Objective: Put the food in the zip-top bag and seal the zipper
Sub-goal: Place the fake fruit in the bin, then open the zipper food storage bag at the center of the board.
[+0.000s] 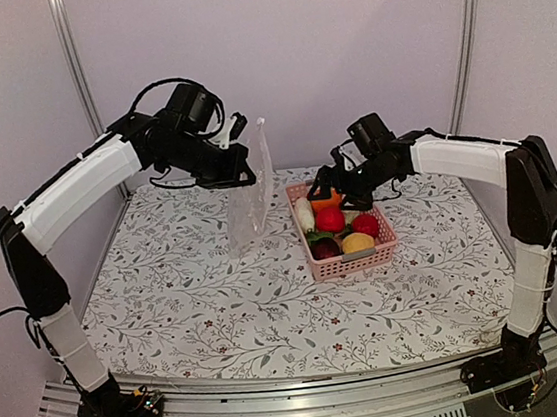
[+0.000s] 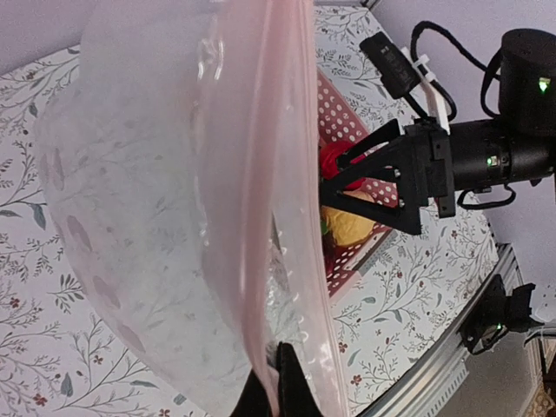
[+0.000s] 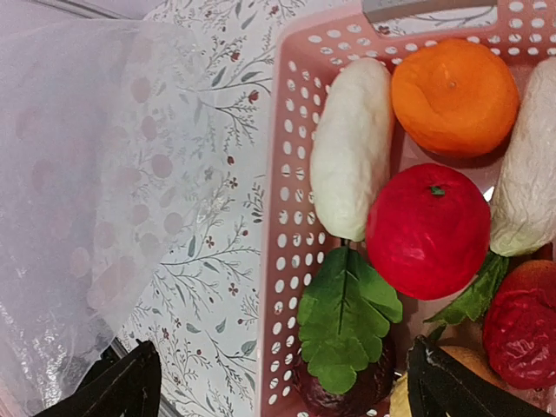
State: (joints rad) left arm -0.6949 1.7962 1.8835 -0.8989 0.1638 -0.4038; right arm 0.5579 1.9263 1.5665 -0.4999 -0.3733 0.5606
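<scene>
Toy produce of moulded plastic should be light and rigid, but smooth and rounded, so apt to slip out of a pinch. The red round toy fruit [image 3: 427, 230] lies uppermost in the middle of the pink plastic lattice basket [image 3: 291, 130] and is best taken across its widest part. The clear crinkly zip-top bag [image 1: 250, 200] looks thin, limp and slippery. It hangs upright just beside the basket on the left arm's side, held at its pink-tinted edge by the left gripper [image 2: 280, 382], whose fingers are clamped together on the film. The right gripper [image 1: 343, 197] hovers directly over the basket, wrist angled down, fingers spread wide with nothing between them
</scene>
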